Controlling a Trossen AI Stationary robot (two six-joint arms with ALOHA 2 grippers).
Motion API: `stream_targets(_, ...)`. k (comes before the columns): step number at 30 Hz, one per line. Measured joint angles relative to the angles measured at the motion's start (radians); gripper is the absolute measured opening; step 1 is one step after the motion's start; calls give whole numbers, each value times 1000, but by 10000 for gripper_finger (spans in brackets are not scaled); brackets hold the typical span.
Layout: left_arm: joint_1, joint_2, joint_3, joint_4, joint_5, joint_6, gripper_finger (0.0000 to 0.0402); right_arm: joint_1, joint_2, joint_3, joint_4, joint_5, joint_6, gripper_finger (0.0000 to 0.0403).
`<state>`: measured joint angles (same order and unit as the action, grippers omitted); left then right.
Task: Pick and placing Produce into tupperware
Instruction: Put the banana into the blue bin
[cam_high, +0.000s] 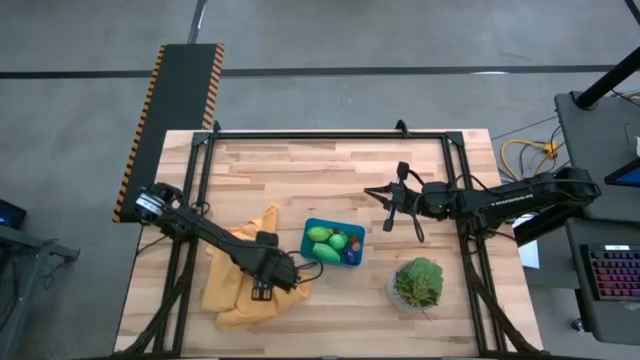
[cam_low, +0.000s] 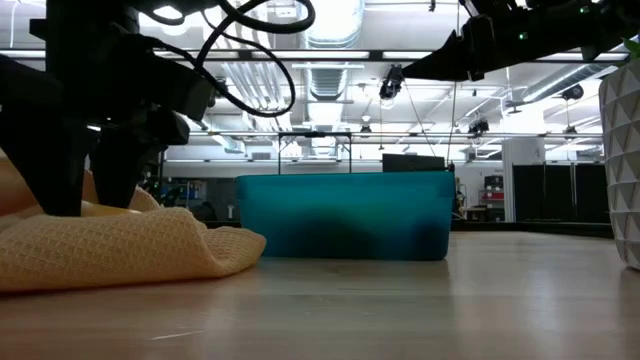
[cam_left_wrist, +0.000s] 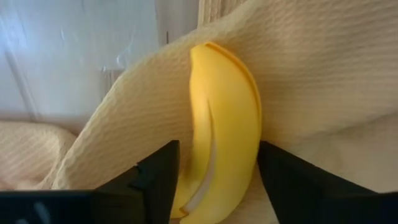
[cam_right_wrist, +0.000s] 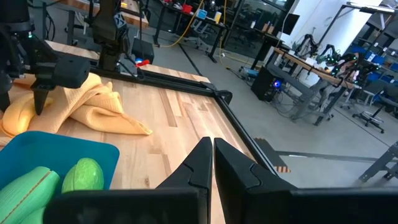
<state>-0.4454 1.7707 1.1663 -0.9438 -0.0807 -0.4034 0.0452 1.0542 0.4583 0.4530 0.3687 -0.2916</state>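
Left hand (cam_left_wrist: 214, 180) down over the mustard-yellow waffle-weave cloth (cam_high: 240, 285), dark fingers (cam_left_wrist: 155, 177) spread either side of a yellow plastic toy banana (cam_left_wrist: 224, 124), not yet pressed onto it as far as the wrist view shows. Banana lying in a fold of the cloth, fabric rising close behind its curved back. Just beside the cloth on the pale wooden counter (cam_high: 300, 170), the shallow teal-blue rectangular tupperware (cam_high: 333, 243), already holding green pieces (cam_high: 322, 237) plus something small and red at one corner. Farther out, a leafy green plant in a round white patterned pot (cam_high: 418, 282) near the counter's front edge. Right hand (cam_high: 385, 203) well apart, raised over bare counter beyond the tupperware, fingers pressed together, waiting. Risks, as judged: pinching a pleat of cloth along with the banana, dragging the whole cloth toward the container on lift; smooth curved plastic squirting out from between the fingers if the grip lands off-centre or near the tapered end; banana longer than the other pieces, so likely to catch the tupperware rim or perch on the green pieces if released crosswise.
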Motion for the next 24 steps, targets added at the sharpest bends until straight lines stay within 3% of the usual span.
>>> stream_targets(7,0,0,-15,52,1,0,170,0,0,0,0,0,0,9)
stream_targets(24,0,0,-67,105,28,-1,167,0,0,0,0,0,0,9)
